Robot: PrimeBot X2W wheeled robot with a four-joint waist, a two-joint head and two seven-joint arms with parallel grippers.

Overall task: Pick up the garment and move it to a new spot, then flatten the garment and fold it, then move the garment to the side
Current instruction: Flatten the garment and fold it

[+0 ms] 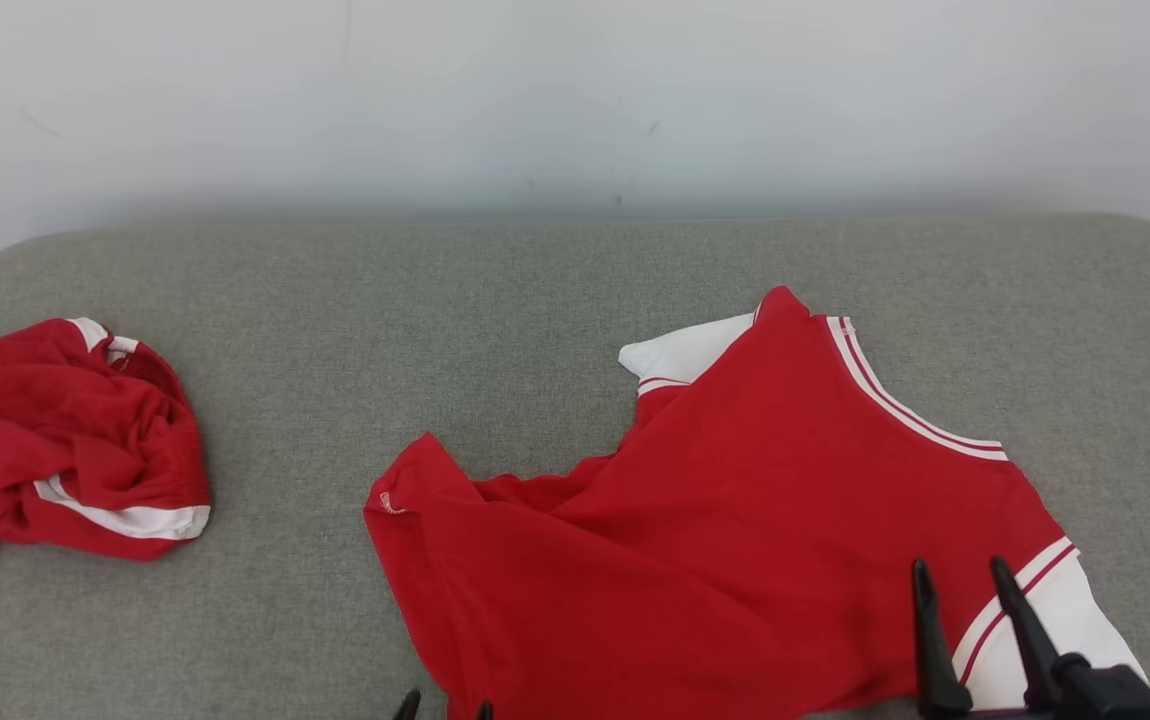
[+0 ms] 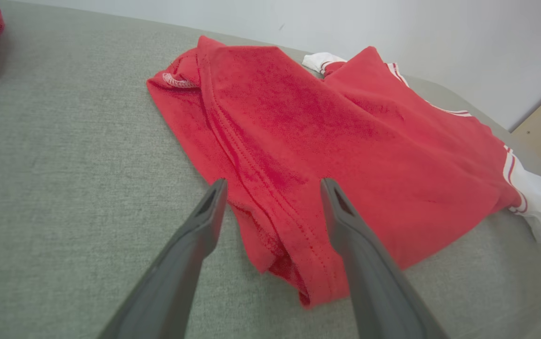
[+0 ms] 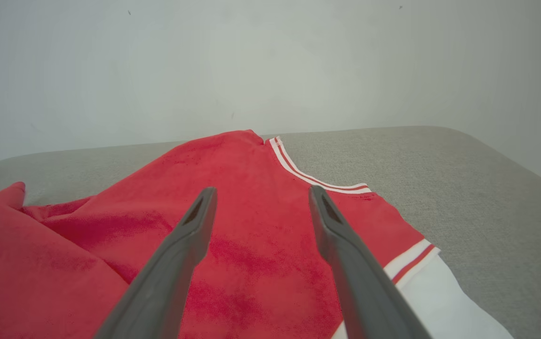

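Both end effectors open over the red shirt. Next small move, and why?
Probably lower the left end effector onto the doubled-over hem between its fingers, close, and draw it outward. The shirt lies flat by the right end effector, but its left side is bunched and folded over. Both end effectors are open and hold nothing.

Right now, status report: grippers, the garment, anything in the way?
Left gripper open, empty, over hem. Right gripper open, empty. Garment laid out, rumpled. Second red garment bunched far left.
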